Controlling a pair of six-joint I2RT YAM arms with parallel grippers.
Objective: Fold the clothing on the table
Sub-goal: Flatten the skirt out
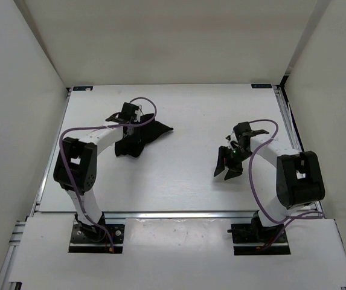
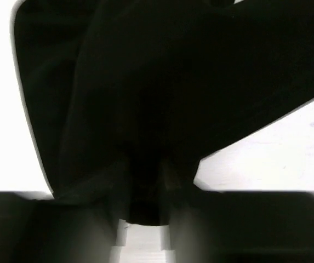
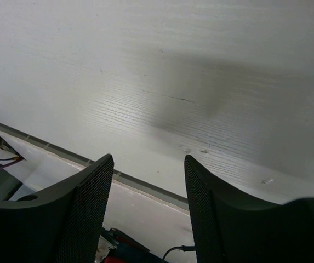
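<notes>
The clothing (image 1: 141, 138) is a black, crumpled heap on the white table (image 1: 185, 181), left of centre and toward the back. My left gripper (image 1: 135, 128) reaches into its upper part. In the left wrist view the black clothing (image 2: 162, 87) fills most of the picture, and a bunch of it sits between the fingers of the left gripper (image 2: 146, 189), which is still closing on it. My right gripper (image 1: 227, 169) hangs over bare table at the right, far from the garment. In the right wrist view the right gripper (image 3: 148, 164) stands open, with nothing between its black pads (image 3: 91, 213).
A metal rail (image 1: 179, 214) runs along the table's near edge, seen also in the right wrist view as the rail (image 3: 63, 153). White walls enclose the left, right and back. Purple cables (image 1: 260, 163) loop from both arms.
</notes>
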